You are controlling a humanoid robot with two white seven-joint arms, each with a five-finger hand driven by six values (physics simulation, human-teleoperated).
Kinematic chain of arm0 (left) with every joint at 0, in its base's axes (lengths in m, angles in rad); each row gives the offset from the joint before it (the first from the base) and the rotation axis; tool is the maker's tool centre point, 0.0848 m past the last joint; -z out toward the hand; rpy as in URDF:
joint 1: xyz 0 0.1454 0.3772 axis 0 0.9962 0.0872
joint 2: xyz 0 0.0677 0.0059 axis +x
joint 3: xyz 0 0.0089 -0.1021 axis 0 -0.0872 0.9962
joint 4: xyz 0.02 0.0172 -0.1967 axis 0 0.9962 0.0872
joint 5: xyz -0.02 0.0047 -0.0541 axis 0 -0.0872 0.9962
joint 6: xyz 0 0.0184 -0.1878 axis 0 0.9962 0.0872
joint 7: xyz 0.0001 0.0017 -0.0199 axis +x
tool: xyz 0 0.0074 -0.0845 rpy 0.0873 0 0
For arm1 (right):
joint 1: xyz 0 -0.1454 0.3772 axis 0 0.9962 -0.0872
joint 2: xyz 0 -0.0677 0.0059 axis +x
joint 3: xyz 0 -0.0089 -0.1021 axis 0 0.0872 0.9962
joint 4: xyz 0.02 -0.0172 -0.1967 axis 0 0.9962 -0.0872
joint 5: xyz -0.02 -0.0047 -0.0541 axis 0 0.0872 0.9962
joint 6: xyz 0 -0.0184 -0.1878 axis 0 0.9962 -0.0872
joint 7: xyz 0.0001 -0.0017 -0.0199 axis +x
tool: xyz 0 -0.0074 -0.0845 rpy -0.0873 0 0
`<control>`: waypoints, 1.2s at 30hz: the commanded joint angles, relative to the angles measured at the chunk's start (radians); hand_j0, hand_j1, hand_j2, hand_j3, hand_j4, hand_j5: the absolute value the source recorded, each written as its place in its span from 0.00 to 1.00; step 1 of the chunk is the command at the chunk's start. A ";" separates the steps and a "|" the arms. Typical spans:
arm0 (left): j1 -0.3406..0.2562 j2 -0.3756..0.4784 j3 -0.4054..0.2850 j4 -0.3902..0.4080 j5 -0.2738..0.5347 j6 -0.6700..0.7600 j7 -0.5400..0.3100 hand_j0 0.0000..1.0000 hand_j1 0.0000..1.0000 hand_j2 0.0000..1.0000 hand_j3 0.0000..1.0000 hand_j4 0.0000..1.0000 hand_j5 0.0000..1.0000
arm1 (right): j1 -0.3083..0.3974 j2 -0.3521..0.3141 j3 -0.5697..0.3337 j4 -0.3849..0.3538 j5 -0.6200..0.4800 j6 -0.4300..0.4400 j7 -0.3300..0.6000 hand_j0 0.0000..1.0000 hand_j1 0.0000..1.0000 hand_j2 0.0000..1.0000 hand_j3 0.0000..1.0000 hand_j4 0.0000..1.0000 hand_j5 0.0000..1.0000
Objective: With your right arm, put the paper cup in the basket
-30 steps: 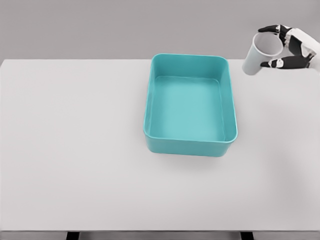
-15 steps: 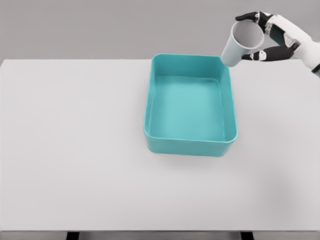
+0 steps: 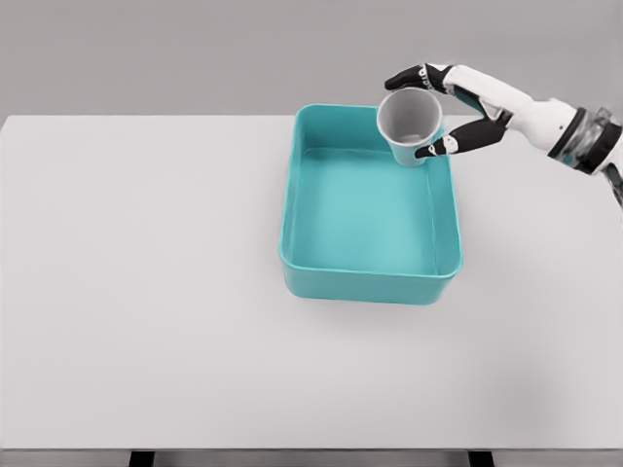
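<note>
Clearly the right hand (image 3: 450,107) is pinching the light, easily crushed paper cup (image 3: 410,126) by its rim and side wall over the basket's (image 3: 368,282) far right corner.

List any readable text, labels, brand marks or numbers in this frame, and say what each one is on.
None. The paper cup in the right hand is plain white outside and grey inside, with no print. The teal basket has bare walls and floor. The white table carries no markings, and the hand and forearm show only black and white segments.
</note>
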 commanded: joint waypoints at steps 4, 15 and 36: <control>0.000 0.000 0.000 0.000 0.000 0.000 0.000 1.00 1.00 1.00 1.00 1.00 1.00 | -0.003 0.039 0.062 -0.058 0.180 -0.006 -0.001 0.79 0.79 0.79 0.79 0.79 0.79; 0.000 0.000 0.000 0.000 0.000 0.000 0.000 1.00 1.00 1.00 1.00 1.00 1.00 | -0.023 0.047 0.091 -0.218 0.640 0.146 -0.001 1.00 1.00 1.00 1.00 1.00 1.00; 0.000 0.000 0.000 0.000 0.000 0.000 0.000 1.00 1.00 1.00 1.00 1.00 1.00 | 0.272 -0.005 -0.475 0.065 0.129 -0.087 -0.001 1.00 1.00 1.00 1.00 1.00 1.00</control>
